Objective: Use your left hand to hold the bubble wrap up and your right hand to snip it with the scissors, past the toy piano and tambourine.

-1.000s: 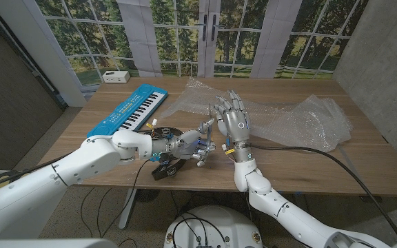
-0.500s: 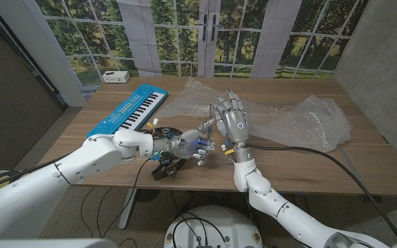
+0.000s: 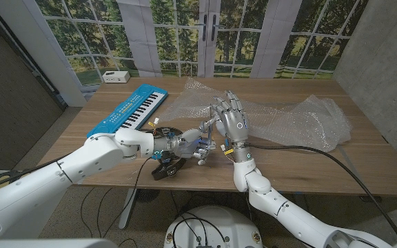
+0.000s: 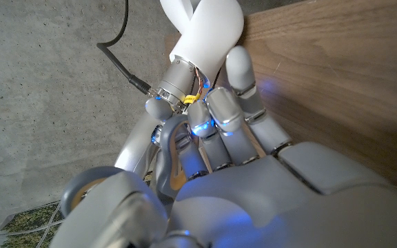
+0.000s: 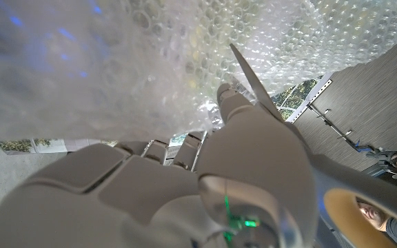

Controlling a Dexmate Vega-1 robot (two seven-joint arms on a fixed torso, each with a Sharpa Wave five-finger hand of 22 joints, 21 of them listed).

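Bubble wrap (image 3: pixel 281 117) lies across the middle and right of the table (image 3: pixel 322 165), a blue toy piano (image 3: pixel 128 110) at the far left. Left hand (image 3: pixel 188 145) sits near the table's near edge, fingers curled; it grips the scissors, not the wrap. Just right of it, the right hand (image 3: pixel 231 120) stands upright against the wrap, half open beside the scissors (image 5: pixel 257 79) whose blade touches the sheet.

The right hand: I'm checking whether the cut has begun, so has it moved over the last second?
No. In the head view the right hand stays raised over the bubble wrap, at the same spot relative to the blue toy piano.
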